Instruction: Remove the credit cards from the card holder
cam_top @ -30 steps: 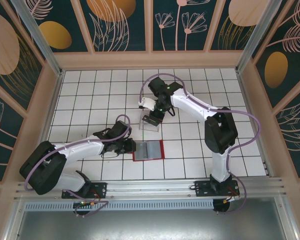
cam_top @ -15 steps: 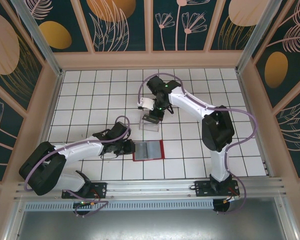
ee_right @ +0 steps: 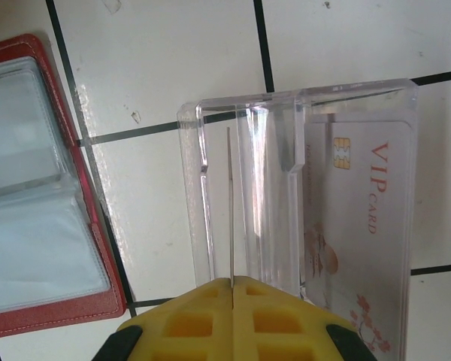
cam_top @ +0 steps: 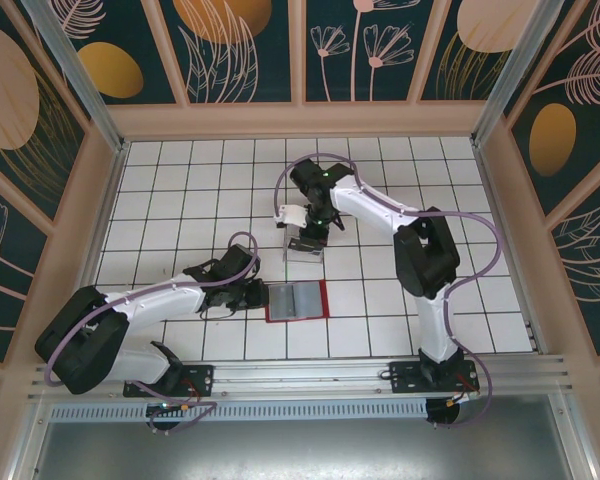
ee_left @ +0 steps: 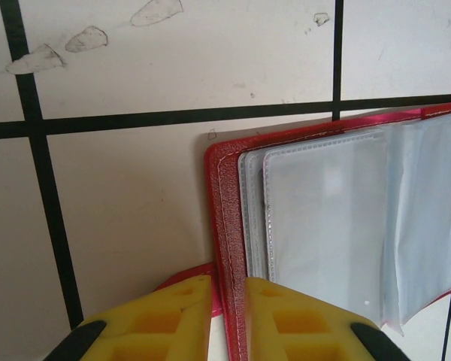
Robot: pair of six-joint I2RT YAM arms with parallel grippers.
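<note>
The red card holder [cam_top: 298, 300] lies open on the tiled table, its clear sleeves [ee_left: 323, 218] facing up. My left gripper [ee_left: 227, 292] is part open around the card holder's left red edge [ee_left: 227, 195], with one yellow finger on each side of it. My right gripper [ee_right: 232, 283] is shut on a thin credit card [ee_right: 231, 195]. This card is seen edge-on and stands inside the clear plastic box [ee_right: 210, 188]. A second credit card [ee_right: 361, 226], printed "VIP CARD", lies flat in that box. In the top view the right gripper [cam_top: 306, 233] hovers over the box [cam_top: 303, 249].
White tiled table [cam_top: 180, 190] with wooden walls on three sides. The clear box sits just beyond the card holder [ee_right: 37, 195], a small gap between them. Both arms reach in toward the table's middle.
The right arm has moved slightly down, keeping the card over the clear box. The left arm and card holder have not moved.
</note>
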